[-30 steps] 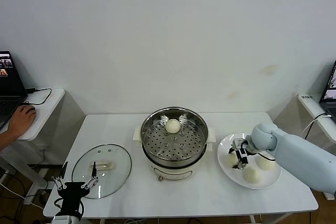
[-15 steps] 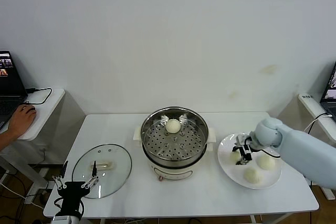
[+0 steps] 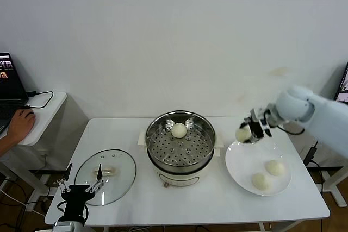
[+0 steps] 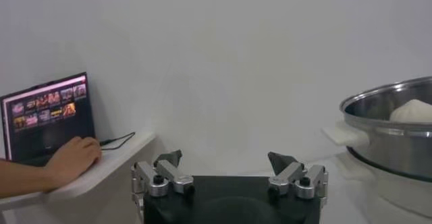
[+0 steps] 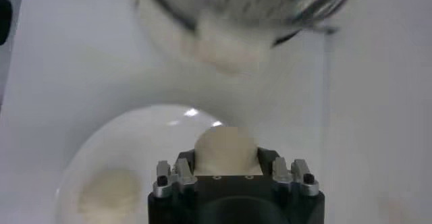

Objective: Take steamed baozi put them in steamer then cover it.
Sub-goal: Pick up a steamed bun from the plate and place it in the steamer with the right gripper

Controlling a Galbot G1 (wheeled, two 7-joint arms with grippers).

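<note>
My right gripper is shut on a cream-white baozi and holds it in the air above the left rim of the white plate, to the right of the steamer. The wrist view shows that baozi between the jaws. One baozi lies on the steamer's perforated tray at the back. Two baozi lie on the plate. My left gripper is open and empty at the table's front left, by the glass lid.
A side table with a laptop and a person's hand stands at the far left. The steamer's rim shows in the left wrist view. A wall stands behind the table.
My right gripper has lifted one baozi off the plate and carried it up and back toward the steamer. Two baozi stay on the plate. The left arm has hardly moved.
</note>
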